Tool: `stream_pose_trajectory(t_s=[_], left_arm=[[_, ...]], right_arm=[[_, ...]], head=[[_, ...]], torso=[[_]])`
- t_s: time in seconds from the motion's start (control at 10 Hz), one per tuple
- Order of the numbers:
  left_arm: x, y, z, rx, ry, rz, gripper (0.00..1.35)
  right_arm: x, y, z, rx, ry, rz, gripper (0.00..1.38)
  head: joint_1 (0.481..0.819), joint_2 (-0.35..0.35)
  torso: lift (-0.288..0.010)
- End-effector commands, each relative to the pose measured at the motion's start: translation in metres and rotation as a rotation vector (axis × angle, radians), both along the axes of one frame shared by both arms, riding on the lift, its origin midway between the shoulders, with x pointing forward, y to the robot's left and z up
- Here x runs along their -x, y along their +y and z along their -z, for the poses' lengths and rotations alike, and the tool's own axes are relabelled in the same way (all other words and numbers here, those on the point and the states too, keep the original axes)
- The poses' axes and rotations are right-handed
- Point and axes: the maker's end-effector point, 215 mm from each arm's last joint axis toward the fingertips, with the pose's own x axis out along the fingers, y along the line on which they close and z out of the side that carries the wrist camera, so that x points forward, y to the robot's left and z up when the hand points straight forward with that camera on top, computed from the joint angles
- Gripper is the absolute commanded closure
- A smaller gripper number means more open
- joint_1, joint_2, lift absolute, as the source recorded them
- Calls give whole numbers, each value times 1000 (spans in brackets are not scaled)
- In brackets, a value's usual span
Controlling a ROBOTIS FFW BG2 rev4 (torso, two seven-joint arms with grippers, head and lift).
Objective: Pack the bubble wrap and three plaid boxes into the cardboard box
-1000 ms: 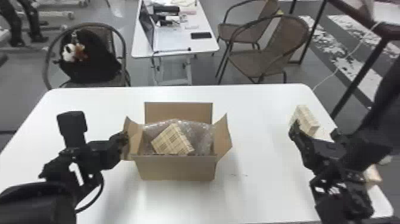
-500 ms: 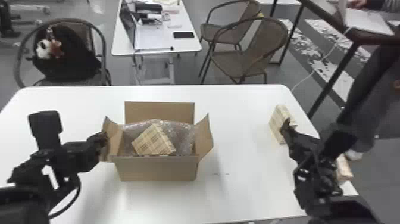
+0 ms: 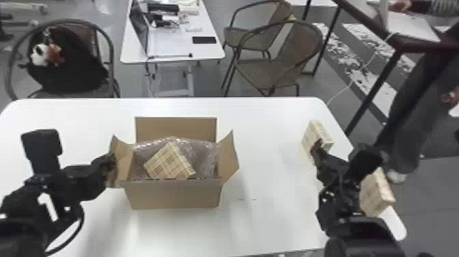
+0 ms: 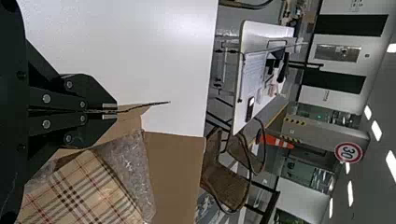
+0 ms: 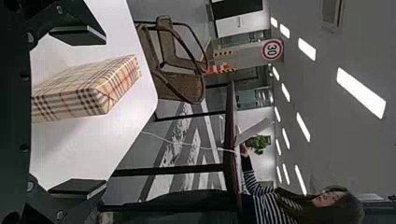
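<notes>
Your L gripper [image 3: 112, 164] is pinched narrow on the L flap [image 3: 122, 160] of the cardboard box [image 3: 172, 196]; in its own wrist cam, the fingers of the L gripper [image 4: 116, 111] sit together w/ the flap's edge btwn them. Box's other flaps are up too: back flap [image 3: 176, 130] upright, R flap [image 3: 228, 160] leaning outward, so mind its edge.

Inside the cardboard box you've got the bubble wrap [image 3: 205, 153] & on it the 1st plaid box [image 3: 167, 163], tilted, one corner pointing up toward the back flap.

Your R gripper [image 3: 322, 159] is wide, at the 2nd plaid box [image 3: 316, 131], near the table's R edge. Its wrist cam has that box btwn the spread fingers, w/ space to each side, so nothing's gripped.

3rd plaid box [image 3: 375, 196] is by the R edge near the front corner, partly hidden behind your R arm, so watch your elbow room there.

For moving: the R flap & 2nd plaid box are well apart, w/ a broad stretch of white table [image 3: 266, 136] btwn. A narrower strip runs btwn the back flap & the far table edge.
</notes>
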Motion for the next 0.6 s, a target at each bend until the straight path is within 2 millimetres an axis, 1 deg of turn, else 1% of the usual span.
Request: stream_pose_trajectory(t_s=[0.0,0.2,0.3,0.4,0.5], left_arm=[[1,-2,1,5,2,0,1216],[5,-2,6,8,11,0,1216],[6,-2,7,8,14,0,1216],[6,0,8,10,14,-3,1216],[6,0,8,10,14,-3,1216]], right_arm=[[-11,2,9,-25,11,-4,205],[-23,8,17,-26,26,-35,206],[-26,9,23,-31,39,-43,205],[-31,8,32,-54,52,-61,206],[-38,5,35,-57,57,-84,206]], head=[[695,-119],[695,-114],[695,-111],[695,-108],[695,-106]], torso=[[-92],[-92],[-92],[-92],[-92]])
